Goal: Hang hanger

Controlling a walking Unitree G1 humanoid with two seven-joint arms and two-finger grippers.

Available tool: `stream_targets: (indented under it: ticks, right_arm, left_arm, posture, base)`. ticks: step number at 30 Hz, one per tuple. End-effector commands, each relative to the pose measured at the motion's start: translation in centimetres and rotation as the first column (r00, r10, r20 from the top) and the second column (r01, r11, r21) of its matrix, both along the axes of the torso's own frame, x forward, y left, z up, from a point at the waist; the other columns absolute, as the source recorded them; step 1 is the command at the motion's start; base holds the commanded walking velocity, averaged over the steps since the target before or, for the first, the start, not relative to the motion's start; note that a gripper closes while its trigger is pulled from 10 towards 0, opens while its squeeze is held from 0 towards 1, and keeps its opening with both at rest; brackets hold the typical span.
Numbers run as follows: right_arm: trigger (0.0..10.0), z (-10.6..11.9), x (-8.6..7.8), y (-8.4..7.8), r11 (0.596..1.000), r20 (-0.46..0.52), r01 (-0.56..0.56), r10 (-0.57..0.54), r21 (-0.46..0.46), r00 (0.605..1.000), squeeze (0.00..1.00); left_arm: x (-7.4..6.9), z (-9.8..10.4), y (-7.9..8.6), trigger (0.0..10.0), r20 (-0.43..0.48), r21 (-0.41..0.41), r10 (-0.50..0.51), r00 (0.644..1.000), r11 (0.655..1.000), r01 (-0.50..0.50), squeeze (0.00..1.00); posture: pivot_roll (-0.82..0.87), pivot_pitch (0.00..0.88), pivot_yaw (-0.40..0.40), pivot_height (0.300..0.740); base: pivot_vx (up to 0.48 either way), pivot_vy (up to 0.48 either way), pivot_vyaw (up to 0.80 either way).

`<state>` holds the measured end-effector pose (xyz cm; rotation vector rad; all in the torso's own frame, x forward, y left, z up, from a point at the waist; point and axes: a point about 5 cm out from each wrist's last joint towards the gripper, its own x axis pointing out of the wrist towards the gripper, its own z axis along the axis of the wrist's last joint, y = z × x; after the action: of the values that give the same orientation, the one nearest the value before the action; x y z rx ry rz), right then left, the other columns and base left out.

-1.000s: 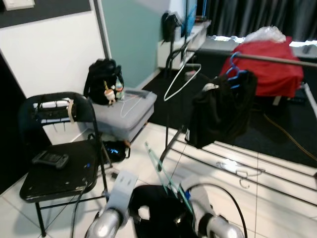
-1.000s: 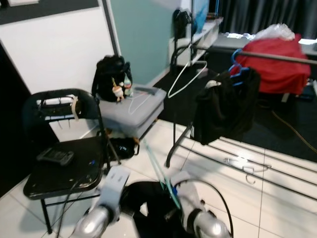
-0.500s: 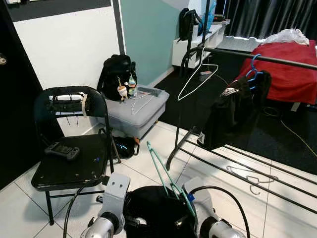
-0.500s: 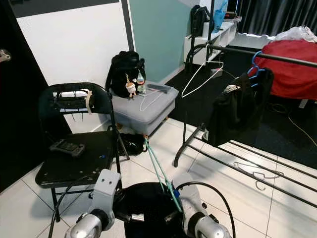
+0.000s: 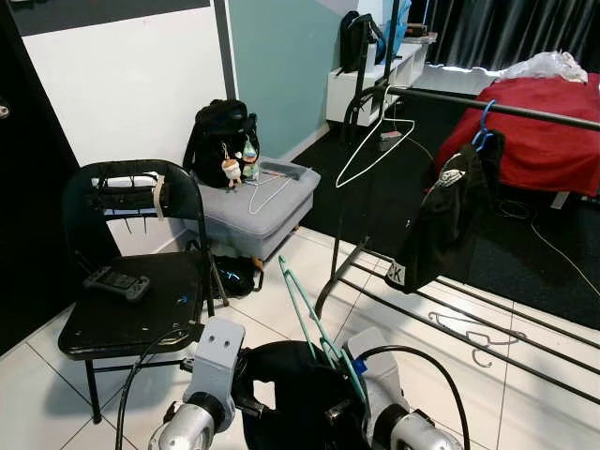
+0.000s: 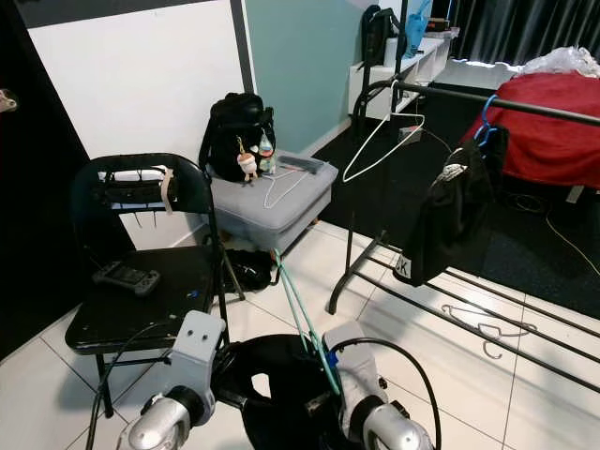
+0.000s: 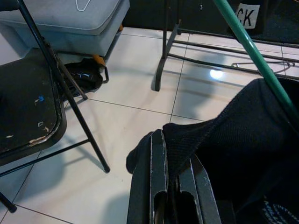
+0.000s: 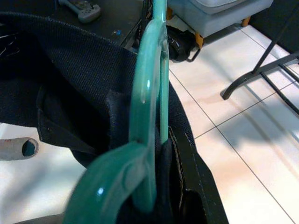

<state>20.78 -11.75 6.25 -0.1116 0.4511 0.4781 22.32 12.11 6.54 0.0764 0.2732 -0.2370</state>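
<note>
The green hanger (image 5: 314, 319) sits low between both arms, carrying a black garment (image 5: 295, 394). The right claw (image 8: 163, 154) pinches hanger and cloth; the left claw (image 7: 170, 186) pinches the cloth. Hanger looks light and stiff, garment limp; best held near the hook. The rail (image 5: 487, 105) stands well ahead.

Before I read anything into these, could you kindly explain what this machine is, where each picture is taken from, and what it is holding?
It is a walking humanoid robot with two silver arms, each ending in a two-fingered black claw. The two wide pictures come from its head, looking forward and down; the two close-ups come from cameras on its wrists. The left claw pinches a black garment, and the right claw grips a green hanger against the same cloth. Ahead stands a clothes rack with a white hanger and a dark garment on a blue hanger. To the robot's left, a black folding chair carries a game controller, and a backpack sits on a grey ottoman.
</note>
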Motion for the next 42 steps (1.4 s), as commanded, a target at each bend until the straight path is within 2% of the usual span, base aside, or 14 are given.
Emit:
stream_targets:
  ticks: [1, 5, 6, 11, 15, 20, 29, 30, 32, 33, 35, 36, 38, 42]
  right_arm:
    - [10.0, 0.1, 0.1, -0.6, 0.999, -0.005, 0.030, -0.030, -0.010, 1.000, 0.00]
    - [10.0, 0.1, 0.2, -0.1, 1.000, -0.017, -0.010, 0.010, 0.002, 1.000, 0.00]
    - [10.0, 0.0, 0.2, 0.4, 0.999, -0.024, -0.043, 0.043, 0.012, 0.999, 0.00]
    - [10.0, 0.1, 0.0, 1.5, 0.992, -0.031, -0.127, 0.128, 0.022, 0.991, 0.00]
    - [10.0, 0.2, -0.2, 2.1, 0.984, -0.024, -0.175, 0.175, 0.030, 0.984, 0.00]
    - [10.0, 0.2, -0.2, 2.1, 0.984, -0.020, -0.176, 0.177, 0.029, 0.984, 0.00]
    - [10.0, 0.3, -0.1, 2.0, 0.985, -0.016, -0.169, 0.170, 0.026, 0.985, 0.00]
    - [10.0, 0.3, 0.0, 2.0, 0.986, -0.014, -0.164, 0.165, 0.024, 0.986, 0.00]
    - [10.0, 0.3, 0.0, 2.0, 0.986, -0.014, -0.164, 0.165, 0.024, 0.986, 0.00]
    - [10.0, 0.3, 0.2, 1.9, 0.987, -0.012, -0.157, 0.157, 0.021, 0.988, 0.00]
    - [10.0, 0.3, 0.2, 1.9, 0.987, -0.012, -0.157, 0.157, 0.021, 0.988, 0.00]
    - [10.0, 0.2, 0.3, 1.8, 0.988, -0.010, -0.152, 0.152, 0.019, 0.988, 0.00]
    - [10.0, 0.2, 0.5, 1.6, 0.989, -0.011, -0.147, 0.148, 0.019, 0.989, 0.00]
    - [10.0, 0.2, 0.6, 1.6, 0.989, -0.011, -0.145, 0.145, 0.020, 0.989, 0.00]
  left_arm:
    - [0.2, 0.4, 0.6, 10.0, 0.017, 0.026, 0.022, 1.000, 0.999, -0.023, 0.00]
    - [0.3, 0.6, 0.3, 10.0, 0.030, 0.032, -0.007, 1.000, 0.999, 0.006, 0.00]
    - [0.3, 0.9, -0.2, 10.0, 0.060, 0.057, -0.057, 0.997, 0.997, 0.053, 0.00]
    - [0.1, 1.2, -1.3, 10.0, 0.094, 0.082, -0.154, 0.984, 0.986, 0.147, 0.00]
    - [0.1, 1.3, -1.6, 10.0, 0.103, 0.095, -0.193, 0.976, 0.978, 0.184, 0.00]
    - [0.1, 1.5, -1.8, 10.0, 0.125, 0.149, -0.215, 0.969, 0.969, 0.196, 0.00]
    - [0.1, 1.5, -2.1, 10.0, 0.129, 0.173, -0.235, 0.963, 0.962, 0.212, 0.00]
    - [0.0, 1.6, -2.6, 10.0, 0.146, 0.201, -0.287, 0.947, 0.946, 0.255, 0.00]
    - [0.0, 1.6, -2.6, 10.0, 0.146, 0.201, -0.287, 0.947, 0.946, 0.255, 0.00]
    - [-0.2, 1.8, -3.2, 10.0, 0.160, 0.212, -0.348, 0.924, 0.926, 0.313, 0.00]
    - [-0.2, 1.8, -3.2, 10.0, 0.160, 0.212, -0.348, 0.924, 0.926, 0.313, 0.00]
    - [-0.4, 1.9, -3.8, 10.0, 0.171, 0.222, -0.408, 0.897, 0.903, 0.368, 0.00]
    - [-0.5, 1.9, -4.0, 10.0, 0.175, 0.223, -0.439, 0.881, 0.890, 0.399, 0.00]
    - [-0.5, 1.9, -4.1, 10.0, 0.176, 0.222, -0.451, 0.875, 0.884, 0.411, 0.00]
  posture:
    - [-0.14, 0.000, -0.005, 0.740]
    - [-0.14, 0.000, -0.006, 0.740]
    - [-0.14, 0.000, -0.012, 0.740]
    - [-0.14, 0.000, -0.009, 0.740]
    - [-0.15, 0.000, -0.001, 0.740]
    - [-0.15, 0.000, -0.001, 0.740]
    - [-0.14, 0.000, -0.003, 0.740]
    - [-0.14, 0.000, -0.002, 0.740]
    - [-0.14, 0.000, -0.002, 0.740]
    - [-0.14, 0.000, 0.001, 0.740]
    - [-0.14, 0.000, 0.001, 0.740]
    - [-0.14, 0.000, 0.005, 0.740]
    - [-0.14, 0.000, 0.005, 0.740]
    - [-0.14, 0.000, 0.004, 0.740]
  base:
    - [0.000, 0.000, 0.00]
    - [0.000, 0.000, 0.00]
    - [0.000, 0.000, 0.00]
    - [0.000, 0.000, 0.00]
    - [0.000, 0.000, 0.00]
    - [0.000, 0.000, 0.00]
    - [0.000, 0.000, 0.00]
    - [0.000, 0.000, 0.00]
    - [0.000, 0.000, 0.00]
    - [0.000, 0.000, 0.00]
    - [0.000, 0.000, 0.00]
    - [0.000, 0.000, 0.00]
    - [0.000, 0.000, 0.00]
    - [0.000, 0.000, 0.00]
